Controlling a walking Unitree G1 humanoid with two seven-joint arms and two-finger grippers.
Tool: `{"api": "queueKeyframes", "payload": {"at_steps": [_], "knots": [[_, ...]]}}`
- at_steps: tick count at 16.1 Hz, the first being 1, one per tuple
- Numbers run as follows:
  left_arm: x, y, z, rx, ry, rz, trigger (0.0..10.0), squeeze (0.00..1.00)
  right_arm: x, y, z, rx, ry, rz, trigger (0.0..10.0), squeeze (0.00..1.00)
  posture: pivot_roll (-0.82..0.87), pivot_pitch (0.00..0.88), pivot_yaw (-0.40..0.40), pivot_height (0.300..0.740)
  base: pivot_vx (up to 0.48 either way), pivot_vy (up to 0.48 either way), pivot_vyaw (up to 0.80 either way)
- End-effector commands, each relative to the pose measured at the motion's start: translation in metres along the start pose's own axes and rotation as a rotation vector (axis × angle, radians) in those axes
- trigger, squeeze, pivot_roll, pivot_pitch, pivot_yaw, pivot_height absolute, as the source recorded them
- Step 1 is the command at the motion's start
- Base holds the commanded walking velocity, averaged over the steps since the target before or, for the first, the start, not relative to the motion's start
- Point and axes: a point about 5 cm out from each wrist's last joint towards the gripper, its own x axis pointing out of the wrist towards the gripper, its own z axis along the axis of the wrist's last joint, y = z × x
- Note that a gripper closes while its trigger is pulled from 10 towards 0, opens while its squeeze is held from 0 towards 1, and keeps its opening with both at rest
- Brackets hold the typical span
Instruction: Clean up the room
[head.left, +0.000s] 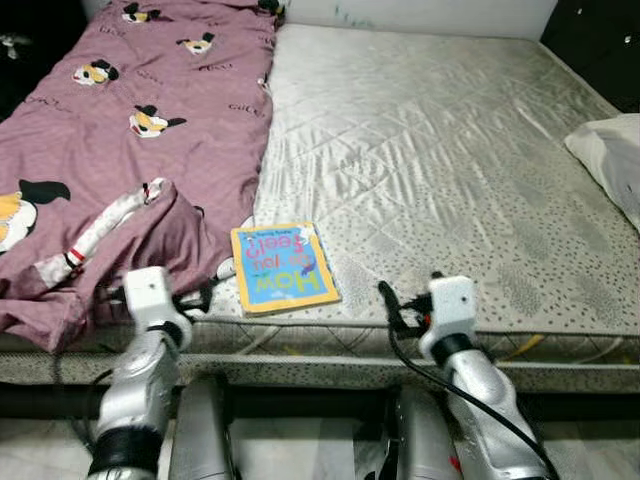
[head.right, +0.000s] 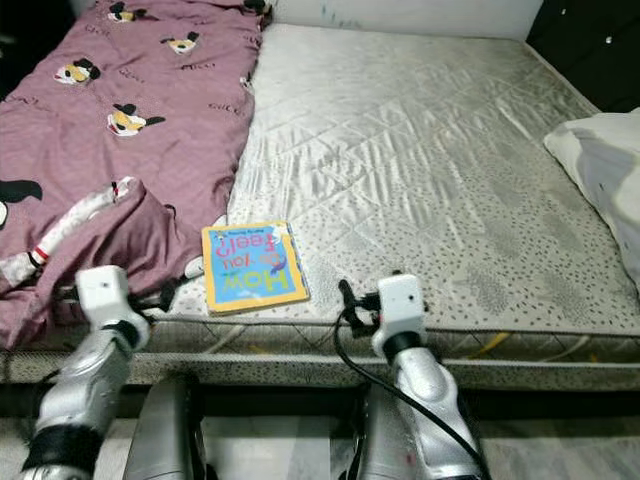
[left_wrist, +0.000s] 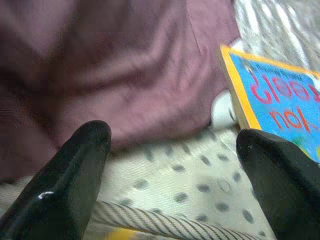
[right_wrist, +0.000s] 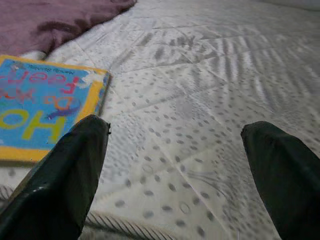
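Both silver arms reach up from the near edge of the frame toward the mattress (head.left: 440, 150). Left gripper (left_wrist: 172, 150) sits at the mattress's front edge, fingers spread wide with nothing between them; its tips hang over dotted ticking, with the maroon blanket (head.left: 120, 130) at about 11 o'clock from it and the book's corner at about 2 o'clock. Right gripper (right_wrist: 175, 150) is likewise wide open and empty, low over bare mattress at the front edge.

Book (head.left: 284, 266): flat, cover up, on the mattress near the front edge, between the two grippers and closer to the left one. Cover is blue with a yellow-orange border and large pink and yellow lettering, upside down to the head camera. Its left edge lies just beside the bunched blanket fold.

Blanket carries cartoon-mouse prints and covers the left part of the bed. White pillow (head.left: 610, 160) at about 2 o'clock, at the mattress's right edge.
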Motion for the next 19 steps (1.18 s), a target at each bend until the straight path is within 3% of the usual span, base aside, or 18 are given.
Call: {"api": "queueKeyframes", "payload": {"at_steps": [1, 7, 11, 12, 13, 16, 17, 19], "knots": [[0.005, -0.007, -0.002, -0.029, 0.018, -0.035, 10.0, 0.00, -0.003, -0.007, 0.004, -0.004, -0.007, -0.009, 10.0, 0.00, -0.09, 0.129, -0.078, 0.509, 0.000, 0.000, 0.00], [0.024, -0.042, -0.010, -0.188, 0.098, -0.200, 10.0, 0.00, -0.019, -0.012, 0.016, -0.067, -0.019, 0.061, 10.0, 0.00, -0.16, 0.136, -0.090, 0.509, 0.000, 0.000, 0.00], [0.028, -0.050, -0.012, -0.312, 0.133, -0.278, 10.0, 0.00, -0.020, -0.014, 0.017, -0.075, -0.014, 0.062, 10.0, 0.00, -0.17, 0.132, -0.092, 0.509, 0.000, 0.000, 0.00], [0.028, -0.049, -0.013, -0.377, 0.140, -0.292, 7.7, 0.00, -0.019, -0.013, 0.021, -0.087, -0.026, 0.068, 10.0, 0.00, -0.18, 0.127, -0.090, 0.509, 0.000, 0.000, 0.00], [0.028, -0.049, -0.015, -0.430, 0.147, -0.310, 0.0, 0.00, -0.019, -0.013, 0.023, -0.094, -0.030, 0.072, 10.0, 0.00, -0.18, 0.127, -0.091, 0.509, 0.000, 0.000, 0.00], [0.027, -0.050, -0.018, -0.565, 0.177, -0.359, 0.0, 0.00, -0.018, -0.016, 0.025, -0.103, -0.031, 0.066, 10.0, 0.00, -0.19, 0.121, -0.088, 0.509, 0.000, 0.000, 0.00], [0.024, -0.053, -0.026, -0.615, 0.232, -0.391, 0.0, 0.00, -0.017, -0.016, 0.026, -0.106, -0.034, 0.063, 10.0, 0.00, -0.19, 0.117, -0.085, 0.509, 0.000, 0.000, 0.00], [0.022, -0.055, -0.033, -0.621, 0.289, -0.380, 0.0, 0.00, -0.017, -0.015, 0.027, -0.110, -0.038, 0.066, 10.0, 0.00, -0.19, 0.113, -0.082, 0.509, 0.000, 0.000, 0.00]]}}
